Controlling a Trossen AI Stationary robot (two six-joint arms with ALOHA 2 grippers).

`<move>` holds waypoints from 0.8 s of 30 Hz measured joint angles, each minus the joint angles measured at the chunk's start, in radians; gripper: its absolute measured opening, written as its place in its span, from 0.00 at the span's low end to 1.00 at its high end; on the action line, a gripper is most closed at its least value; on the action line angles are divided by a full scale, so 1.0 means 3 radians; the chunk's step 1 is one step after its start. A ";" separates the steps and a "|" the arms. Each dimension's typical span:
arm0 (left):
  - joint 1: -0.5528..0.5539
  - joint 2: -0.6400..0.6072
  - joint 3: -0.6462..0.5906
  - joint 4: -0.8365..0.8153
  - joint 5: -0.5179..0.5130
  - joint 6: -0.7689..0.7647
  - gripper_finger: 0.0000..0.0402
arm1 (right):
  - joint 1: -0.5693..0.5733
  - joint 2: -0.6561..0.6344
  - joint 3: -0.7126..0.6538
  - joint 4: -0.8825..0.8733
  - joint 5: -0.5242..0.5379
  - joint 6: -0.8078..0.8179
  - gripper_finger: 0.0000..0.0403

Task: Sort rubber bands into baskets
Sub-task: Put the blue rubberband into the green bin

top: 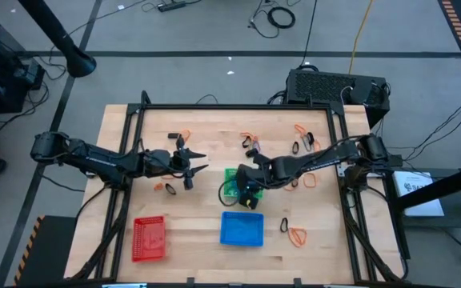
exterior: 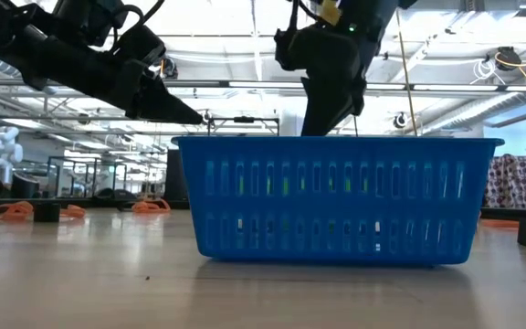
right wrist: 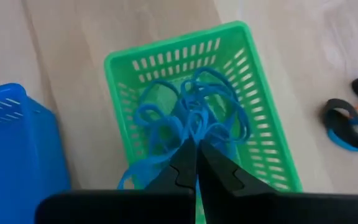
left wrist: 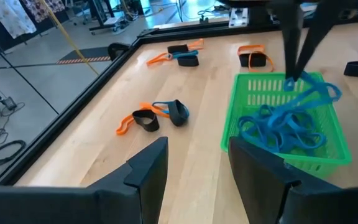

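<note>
Right gripper (right wrist: 196, 163), fingers pinched on thin blue rubber bands (right wrist: 194, 115), hangs over the green plastic mesh basket (right wrist: 263, 134) (table centre); left gripper (top: 192, 161), at nine o'clock, gapes empty.

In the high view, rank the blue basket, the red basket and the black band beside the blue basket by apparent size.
1. Blue basket and red basket: about alike, not ranked.
2. Black band: far smaller.

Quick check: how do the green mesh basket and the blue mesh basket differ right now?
The green plastic mesh basket holds a tangle of blue rubber bands; the part of the blue plastic mesh basket that shows has none. The shut right gripper is pinching a band over the green basket; no gripper is over the blue one. The blue basket sits nearer the table's front edge. Both are low-walled rectangular trays.
</note>
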 joint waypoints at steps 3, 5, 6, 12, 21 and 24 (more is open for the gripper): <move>-0.0001 0.0000 0.0000 0.0001 0.0000 -0.0003 0.44 | 0.0041 0.0000 0.0001 0.0008 0.0126 0.0005 0.00; -0.0001 0.0000 0.0000 0.0001 0.0000 -0.0009 0.44 | 0.0035 0.0000 0.0001 0.0014 0.0142 0.0005 0.00; 0.0000 0.0000 0.0000 0.0002 0.0000 -0.0013 0.44 | 0.0022 0.0000 0.0001 0.0017 0.0143 0.0001 0.00; 0.0000 0.0000 0.0000 0.0000 -0.0001 -0.0015 0.44 | -0.0082 0.0000 0.0001 0.0028 0.0125 -0.0095 0.00; -0.0001 0.0000 0.0000 -0.0021 -0.0001 -0.0009 0.44 | -0.0048 0.0070 0.0000 0.0166 -0.0222 -0.0173 0.00; 0.0000 0.0000 0.0000 -0.0021 -0.0003 -0.0009 0.44 | -0.0051 0.0160 0.0000 0.0329 -0.0215 -0.0173 0.00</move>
